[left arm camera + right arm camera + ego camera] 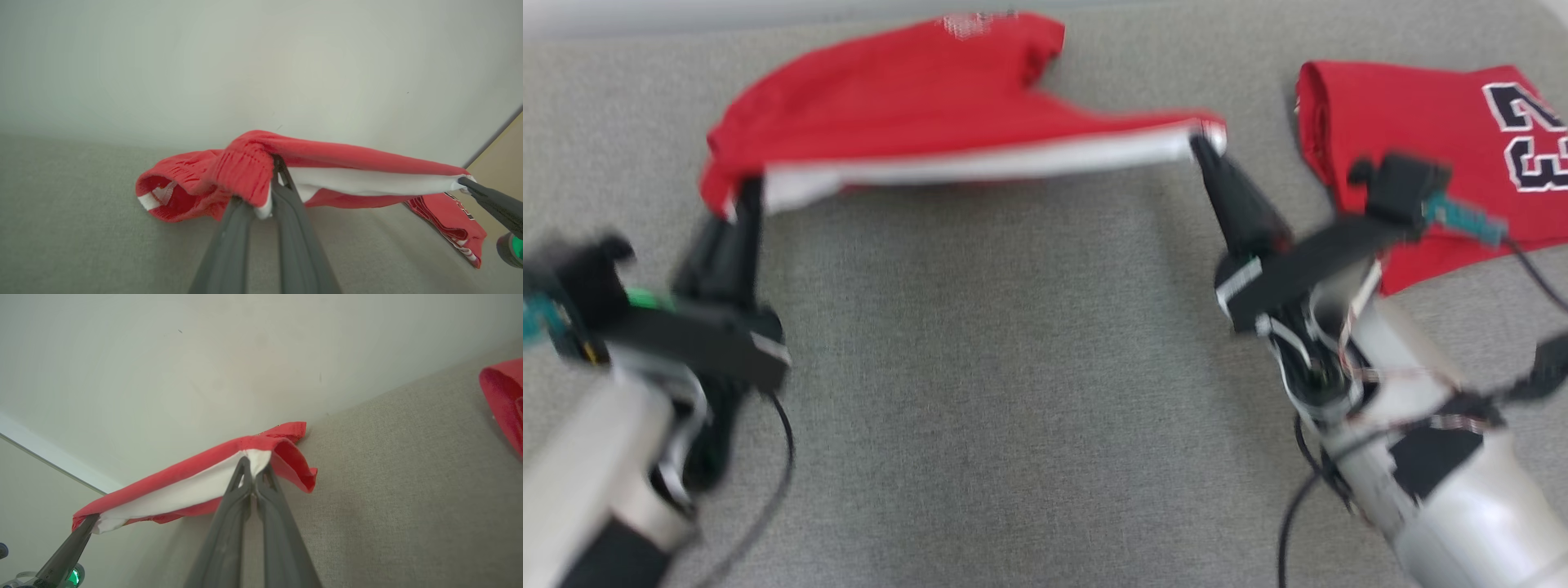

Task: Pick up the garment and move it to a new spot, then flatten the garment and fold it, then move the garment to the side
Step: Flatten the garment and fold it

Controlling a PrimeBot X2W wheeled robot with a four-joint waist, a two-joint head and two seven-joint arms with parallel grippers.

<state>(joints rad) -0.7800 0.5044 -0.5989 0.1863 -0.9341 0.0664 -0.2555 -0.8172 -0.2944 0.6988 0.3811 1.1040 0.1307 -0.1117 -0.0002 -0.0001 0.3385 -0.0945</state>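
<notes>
Garment (915, 106) stretched between left gripper (742, 196) and right gripper (1202, 147).

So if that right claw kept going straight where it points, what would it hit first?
The right gripper is pinching the red garment, so that comes first; past it, probably the pale wall, though depth is unclear.

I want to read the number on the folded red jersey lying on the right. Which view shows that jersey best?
The head view: the jersey lies flat there, number showing, partly behind the right arm. The left wrist view catches a corner at lower right; the right wrist view, a red edge at its right border.
</notes>
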